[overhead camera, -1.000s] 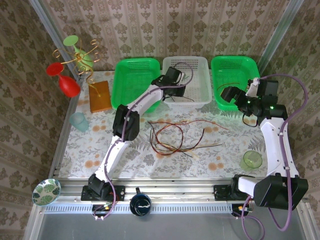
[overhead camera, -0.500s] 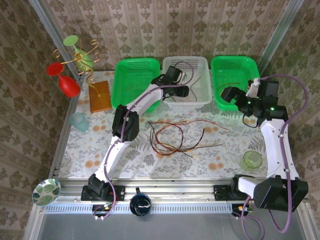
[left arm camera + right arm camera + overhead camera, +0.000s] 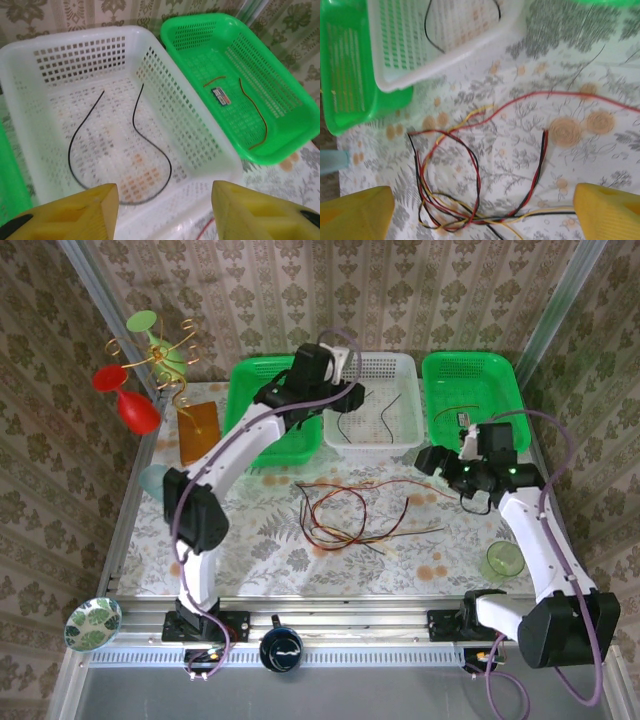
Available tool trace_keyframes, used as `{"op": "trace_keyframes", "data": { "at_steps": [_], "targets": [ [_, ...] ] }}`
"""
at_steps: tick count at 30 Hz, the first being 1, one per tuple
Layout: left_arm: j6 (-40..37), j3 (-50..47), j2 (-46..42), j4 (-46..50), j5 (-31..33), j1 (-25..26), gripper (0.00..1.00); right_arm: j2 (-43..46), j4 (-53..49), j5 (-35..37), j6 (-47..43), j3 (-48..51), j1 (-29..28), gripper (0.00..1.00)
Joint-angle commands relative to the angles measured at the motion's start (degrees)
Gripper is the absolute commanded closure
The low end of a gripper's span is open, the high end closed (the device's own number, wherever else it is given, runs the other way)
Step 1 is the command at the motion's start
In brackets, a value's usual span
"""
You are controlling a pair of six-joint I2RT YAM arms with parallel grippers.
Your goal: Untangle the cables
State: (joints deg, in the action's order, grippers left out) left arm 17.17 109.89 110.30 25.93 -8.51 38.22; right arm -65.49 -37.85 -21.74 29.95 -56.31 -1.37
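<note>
2 vessels at the near rail: a dark cup [image 3: 281,647] in the middle and a patterned bowl [image 3: 92,623] at the left corner. A green cup [image 3: 503,560] stands on the table [image 3: 250,540] on the right, near the right arm.

Mid-table: the cables [image 3: 345,512] lie in 1 loose tangle of black, red and yellow strands, with overlapping loops on the left side. 1 red strand runs off to the right. The tangle is apart from all 3 baskets.

Right hand [image 3: 435,460]: right of the tangle, just in front of the right green basket [image 3: 500,370]. In the wrist view the hand [image 3: 480,210] looks down on the cables [image 3: 450,165], its yellow fingers [image 3: 355,212] spread wide and holding nothing.

Left hand [image 3: 345,400]: at the near-left rim of the white basket [image 3: 400,435]. In its wrist view the hand [image 3: 165,200] is partly open and empty.

White basket [image 3: 200,145]: 1 black cable [image 3: 170,167] lies in an open loop on its floor. Right green basket [image 3: 280,150]: 1 orange-red cable [image 3: 260,117] and a small label [image 3: 219,95] on its floor. A left green basket [image 3: 250,390] touches the white one on the other side.

Far left: a pale cup [image 3: 155,480], an orange block [image 3: 198,432], and a wire stand [image 3: 165,360] with red and green glasses.
</note>
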Motion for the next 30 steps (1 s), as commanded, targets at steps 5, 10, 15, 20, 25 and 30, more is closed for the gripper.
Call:
{"op": "trace_keyframes", "data": {
  "at_steps": [5,10,15,20,25,30],
  "targets": [
    [2.63,-22.51,-13.96,-5.86,0.51,0.11,0.48,-4.99,5.86,4.92,5.54,5.93,-10.08,0.23],
    [6.66,-35.49,-21.69,-9.64,1.27,-0.01,0.49,-11.69,12.1,6.57,6.65,6.09,-16.11,0.36],
    [8.81,-42.75,-26.95,-10.88,2.16,-0.62,0.5,-20.25,15.59,7.36,6.67,3.77,-20.75,0.44],
    [9.2,-46.09,-30.57,-10.23,2.82,-1.81,0.5,-27.24,15.45,9.23,5.17,0.24,-24.26,0.5],
    [9.11,-47.2,-32.66,-9.1,3.06,-2.96,0.5,-30.74,16.24,9.47,4.76,-1.38,-25.69,0.55],
    [9.09,-47.53,-33.55,-8.53,3.15,-3.57,0.51,-32.91,16.57,10.21,4.76,-2.05,-26.22,0.59]
  ]
}}
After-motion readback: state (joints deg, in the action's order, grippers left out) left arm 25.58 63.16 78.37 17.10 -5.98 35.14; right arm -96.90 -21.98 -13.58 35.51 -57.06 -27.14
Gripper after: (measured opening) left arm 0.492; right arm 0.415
